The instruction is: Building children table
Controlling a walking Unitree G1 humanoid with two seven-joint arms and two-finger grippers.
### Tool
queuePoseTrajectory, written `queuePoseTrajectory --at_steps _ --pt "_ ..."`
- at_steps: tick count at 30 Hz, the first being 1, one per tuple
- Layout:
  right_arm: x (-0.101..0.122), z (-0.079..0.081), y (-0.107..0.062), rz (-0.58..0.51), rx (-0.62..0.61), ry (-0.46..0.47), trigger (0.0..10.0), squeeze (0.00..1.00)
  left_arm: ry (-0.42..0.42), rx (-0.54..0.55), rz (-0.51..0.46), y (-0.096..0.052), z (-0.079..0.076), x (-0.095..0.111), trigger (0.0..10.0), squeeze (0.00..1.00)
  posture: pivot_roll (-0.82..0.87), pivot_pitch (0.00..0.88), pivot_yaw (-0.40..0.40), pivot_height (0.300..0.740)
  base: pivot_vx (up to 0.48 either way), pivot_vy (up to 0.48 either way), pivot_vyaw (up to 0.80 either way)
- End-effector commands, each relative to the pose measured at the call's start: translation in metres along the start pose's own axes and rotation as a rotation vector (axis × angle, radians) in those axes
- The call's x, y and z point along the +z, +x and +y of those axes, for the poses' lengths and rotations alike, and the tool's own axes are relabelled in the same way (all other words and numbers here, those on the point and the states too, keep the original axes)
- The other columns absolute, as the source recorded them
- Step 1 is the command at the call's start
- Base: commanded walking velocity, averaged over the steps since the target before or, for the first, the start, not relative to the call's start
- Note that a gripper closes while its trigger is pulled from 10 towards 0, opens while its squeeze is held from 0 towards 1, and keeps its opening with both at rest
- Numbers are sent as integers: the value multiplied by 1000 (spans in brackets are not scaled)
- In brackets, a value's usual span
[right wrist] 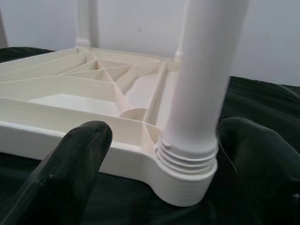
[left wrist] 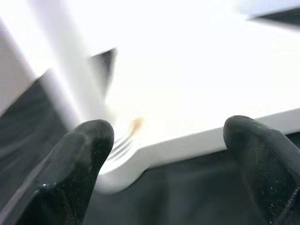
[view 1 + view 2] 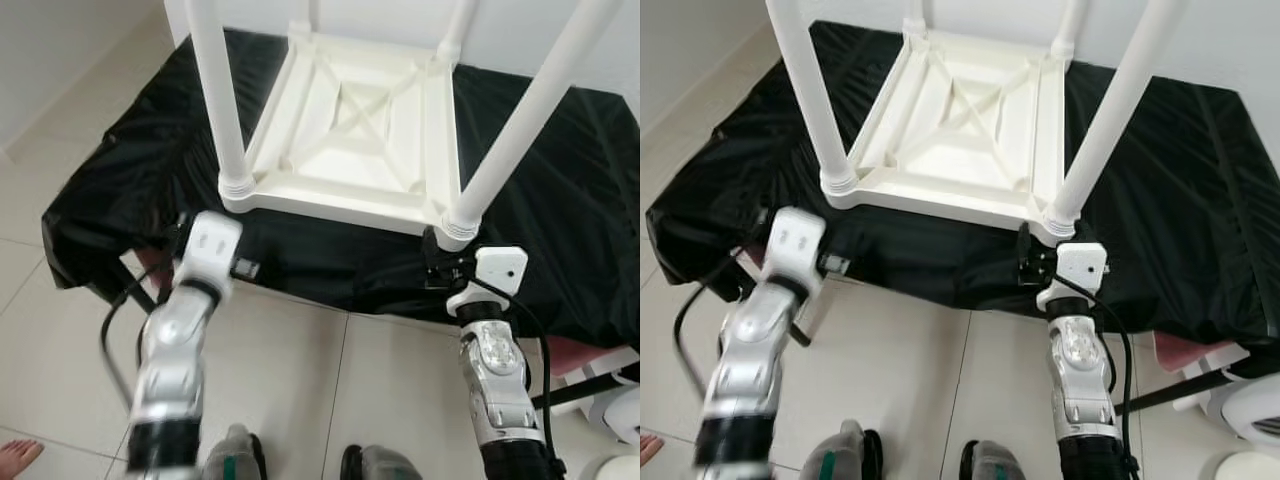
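A white plastic children's table lies upside down on a black cloth, its ribbed underside facing up and its legs standing upright. My right gripper is open at the near right corner. Its fingers stand on either side of the base of the near right leg, with no contact visible. My left gripper is open in front of the near left corner, below the near left leg. The left wrist view is blurred. The left arm reaches up from the floor side.
The black cloth covers a low platform against a white wall. Tiled floor lies in front, with my feet on it. A person's bare foot shows at the lower left. A white object sits at the lower right.
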State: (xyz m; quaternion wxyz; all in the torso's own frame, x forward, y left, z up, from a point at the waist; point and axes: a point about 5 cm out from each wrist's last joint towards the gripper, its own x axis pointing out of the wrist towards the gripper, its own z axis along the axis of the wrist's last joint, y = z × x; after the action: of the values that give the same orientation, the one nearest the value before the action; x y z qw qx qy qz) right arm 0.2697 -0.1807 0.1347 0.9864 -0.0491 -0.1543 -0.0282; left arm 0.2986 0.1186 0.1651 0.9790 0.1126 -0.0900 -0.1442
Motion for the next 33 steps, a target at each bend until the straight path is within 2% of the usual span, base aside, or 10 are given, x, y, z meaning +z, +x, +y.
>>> queuePoseTrajectory --at_steps 1,8,12,20,23,25,26,28,30,33 --pt "-2 -1 -1 20 -16 0 10000 0 -56 92 76 -5 -3 -17 10000 0 13 56 10 740 0 0 0" --pt "3 2 -5 8 -30 18 10000 0 -113 105 94 -5 7 -16 10000 0 22 56 -12 740 0 0 0" --pt "4 12 -4 8 15 34 10000 0 -115 70 86 -5 0 -17 10000 0 22 67 1 740 0 0 0" --pt "7 5 -2 -4 2 22 10000 0 -105 43 90 -13 -4 -19 10000 0 17 65 -1 740 0 0 0" --pt "7 2 -1 -5 1 15 10000 0 -80 -6 85 -12 -11 -18 10000 0 24 60 -10 740 0 0 0" --pt "7 4 1 -4 19 17 10000 0 -24 -133 82 0 -25 -16 10000 0 32 55 -16 740 0 0 0" --pt "7 4 1 -4 19 17 10000 0 -24 -133 82 0 -25 -16 10000 0 32 55 -16 740 0 0 0" --pt "6 6 1 0 29 18 10000 0 -11 -236 99 11 -35 -19 10000 0 27 54 -13 740 0 0 0" --pt "6 6 1 1 30 18 10000 0 -19 -263 110 13 -37 -20 10000 0 26 53 -12 740 0 0 0" --pt "6 6 0 0 20 17 10000 0 25 -343 108 25 -45 -18 10000 0 9 52 4 740 0 0 0"
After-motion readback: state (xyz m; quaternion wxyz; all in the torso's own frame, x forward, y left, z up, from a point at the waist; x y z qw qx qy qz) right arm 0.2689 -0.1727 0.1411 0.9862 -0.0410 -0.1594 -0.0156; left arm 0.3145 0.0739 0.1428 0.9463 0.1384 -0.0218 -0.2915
